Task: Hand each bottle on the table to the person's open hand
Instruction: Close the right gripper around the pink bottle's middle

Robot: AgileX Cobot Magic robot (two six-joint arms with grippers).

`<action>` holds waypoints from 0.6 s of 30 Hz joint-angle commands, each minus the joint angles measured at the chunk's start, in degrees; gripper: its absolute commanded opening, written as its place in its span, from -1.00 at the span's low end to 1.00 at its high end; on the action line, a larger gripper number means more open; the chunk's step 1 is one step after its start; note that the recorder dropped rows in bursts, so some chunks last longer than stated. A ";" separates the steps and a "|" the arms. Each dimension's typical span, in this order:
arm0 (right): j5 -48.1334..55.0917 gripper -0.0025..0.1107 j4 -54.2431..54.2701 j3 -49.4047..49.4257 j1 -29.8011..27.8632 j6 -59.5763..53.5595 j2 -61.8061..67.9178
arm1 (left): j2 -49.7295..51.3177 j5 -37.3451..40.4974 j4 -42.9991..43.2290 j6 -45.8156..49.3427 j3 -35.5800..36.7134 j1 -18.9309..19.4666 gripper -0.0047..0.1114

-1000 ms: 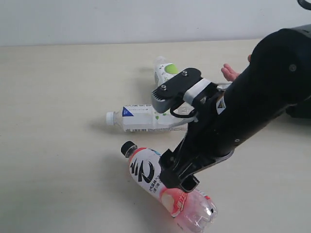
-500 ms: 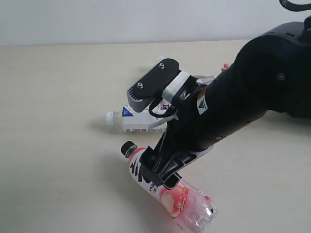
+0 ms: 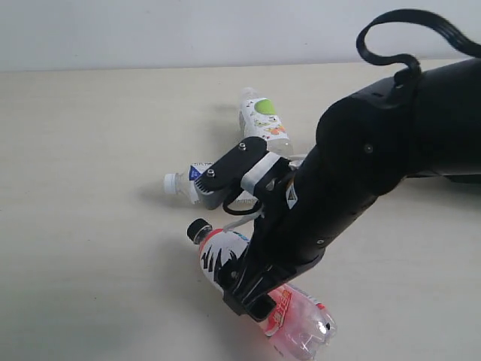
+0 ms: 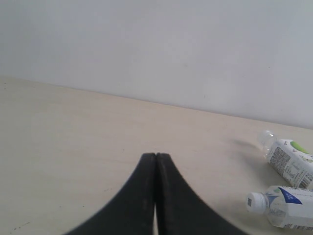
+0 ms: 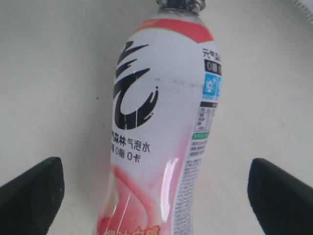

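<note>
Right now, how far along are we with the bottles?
Done: nothing that shows; three bottles lie on the table. In hand: the right gripper stands open astride the pink bottle, not gripping. Left: grip it, hand it over, then the blue bottle and the green bottle. No person's open hand shows.

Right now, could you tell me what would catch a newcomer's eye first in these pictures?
The bulky black right arm fills the exterior view's right, its open gripper straddling a clear, pink-labelled, black-capped plastic bottle lying on the pale beige table. Beyond it lie a white-capped green-labelled bottle and a white-capped blue-labelled bottle.
</note>
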 commanded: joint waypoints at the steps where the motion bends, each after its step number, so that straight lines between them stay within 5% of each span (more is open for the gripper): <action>1: -1.96 0.74 0.48 -0.49 0.06 0.05 1.95 | -0.39 -0.26 -0.31 0.00 0.21 0.09 -0.92; 18: -2.52 0.73 3.09 -0.49 0.06 -1.20 7.18 | -0.39 -0.26 -0.31 0.00 0.21 0.09 -0.92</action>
